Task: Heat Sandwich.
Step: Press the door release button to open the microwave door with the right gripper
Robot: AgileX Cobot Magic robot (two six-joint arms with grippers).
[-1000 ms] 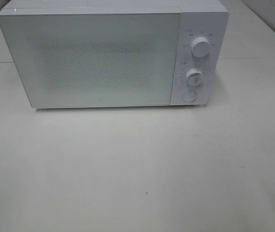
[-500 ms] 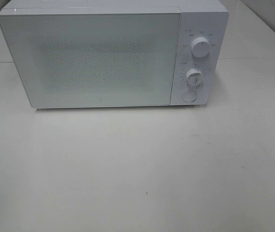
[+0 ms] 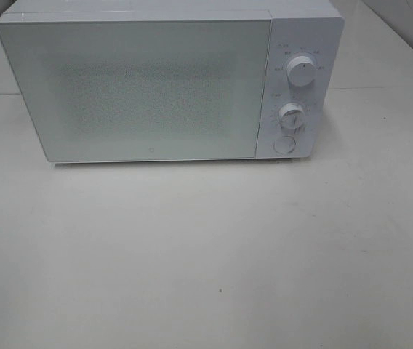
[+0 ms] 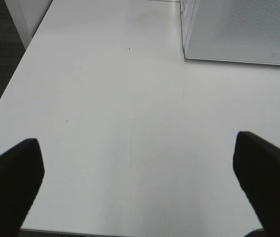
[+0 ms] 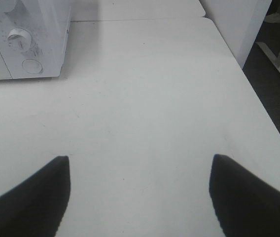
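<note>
Well, up high the microwave [image 3: 155, 87] fills the upper frame, door shut, sandwich nowhere visible; left wrist shows the left jaws wide and empty over the counter [image 4: 105, 123], right wrist the right jaws likewise, so I'd press the round button [image 5: 31, 66] squarely.

White tabletop [image 3: 206, 254] lies under the left tool [image 4: 137, 145] and right tool [image 5: 140, 162]; a shut microwave [image 3: 141, 87] stands ahead, between them.
</note>
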